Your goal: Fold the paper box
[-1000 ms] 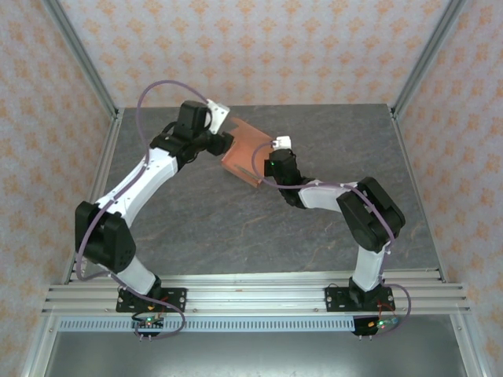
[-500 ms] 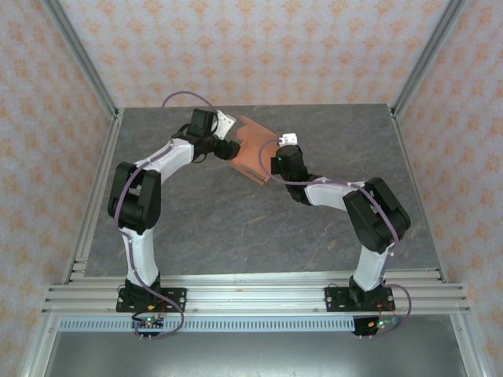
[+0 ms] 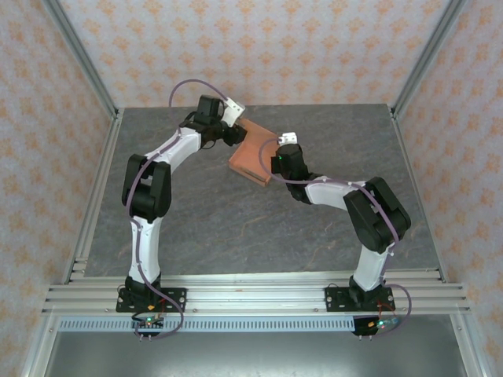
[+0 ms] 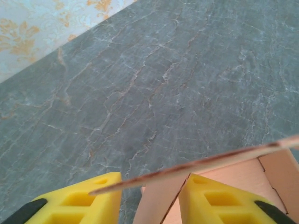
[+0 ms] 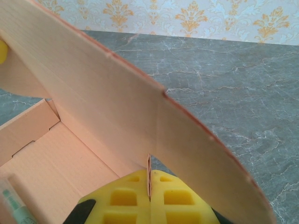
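The paper box (image 3: pixel 250 153) looks light and bendy, best pinched at a wall edge (where the right gripper (image 5: pixel 149 179) clamps it), left gripper (image 4: pixel 150 191) spread astride a flap

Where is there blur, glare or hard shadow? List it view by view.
Top external: even soft light, no glare, faint shadows on the table. Left wrist: table veins crisp, near edge of the paper box slightly soft. Right wrist: box wall and wallpaper both sharp, no glare.
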Controlling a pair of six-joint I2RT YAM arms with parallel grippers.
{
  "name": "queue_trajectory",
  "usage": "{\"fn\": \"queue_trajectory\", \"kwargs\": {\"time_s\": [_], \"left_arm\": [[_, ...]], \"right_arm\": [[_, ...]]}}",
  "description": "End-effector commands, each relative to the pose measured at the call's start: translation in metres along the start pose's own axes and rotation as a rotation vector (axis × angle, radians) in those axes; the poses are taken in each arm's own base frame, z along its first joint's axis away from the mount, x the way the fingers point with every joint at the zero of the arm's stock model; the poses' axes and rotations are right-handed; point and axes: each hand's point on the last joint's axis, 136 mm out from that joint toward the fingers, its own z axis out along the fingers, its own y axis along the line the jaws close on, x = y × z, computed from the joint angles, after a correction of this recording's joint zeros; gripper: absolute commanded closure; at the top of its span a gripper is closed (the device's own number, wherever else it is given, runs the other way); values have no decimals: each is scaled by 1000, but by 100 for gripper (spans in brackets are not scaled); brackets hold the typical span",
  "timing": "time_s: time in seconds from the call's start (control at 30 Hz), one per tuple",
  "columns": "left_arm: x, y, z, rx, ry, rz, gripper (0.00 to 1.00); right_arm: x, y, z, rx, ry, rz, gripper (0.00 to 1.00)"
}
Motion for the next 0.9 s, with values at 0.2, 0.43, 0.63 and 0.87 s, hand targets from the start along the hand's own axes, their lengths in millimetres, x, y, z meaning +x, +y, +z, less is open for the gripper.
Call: {"fn": "queue_trajectory", "kwargs": {"time_s": [0.2, 0.43, 0.63, 0.87], "left_arm": [[3, -4, 1, 39, 9, -10, 65], [1, -8, 5, 67, -15, -36, 78], [-2, -8, 10, 73, -48, -63, 82], [-2, -10, 17, 22, -79, -85, 90]], "right_arm": [[-12, -3, -1, 3, -3, -2, 100], [-12, -3, -1, 4, -2, 3, 100], [-14, -2, -1, -2, -3, 14, 100], [-21, -1, 1, 4, -4, 69, 100]]}}
